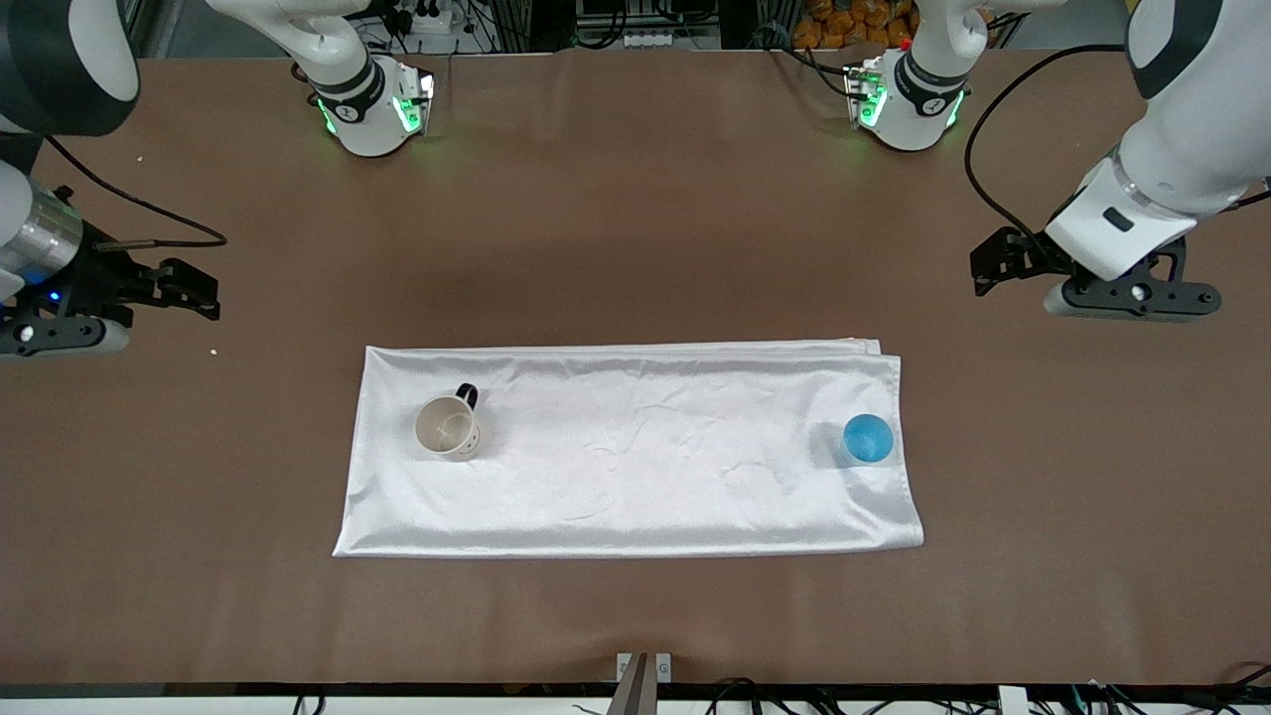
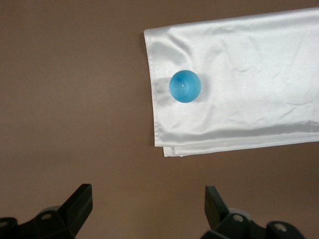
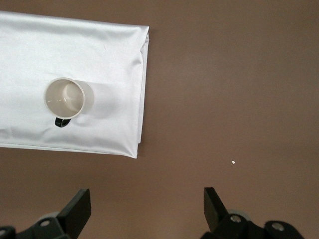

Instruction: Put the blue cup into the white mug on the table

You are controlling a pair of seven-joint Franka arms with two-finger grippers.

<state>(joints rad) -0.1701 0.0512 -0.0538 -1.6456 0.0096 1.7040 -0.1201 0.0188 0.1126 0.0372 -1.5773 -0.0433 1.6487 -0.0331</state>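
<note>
Front view, blue cup (image 1: 868, 439) near cloth (image 1: 635, 447) edge; white mug (image 1: 448, 426) well apart

Brown table (image 1: 635, 218) w/ white cloth (image 1: 645, 467) on it.

From high across the bench (image 1: 635, 199) we face both robot bases. Each wrist camera looks straight down from well above; both share the white cloth (image 1: 635, 447) with our front view, one end each.

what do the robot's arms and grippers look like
Both arms are glossy white with dark grey joint bands, and their bases glow green. The left gripper and right gripper are black, two-fingered, on a grey crossbar. A black cable runs to each wrist.
</note>
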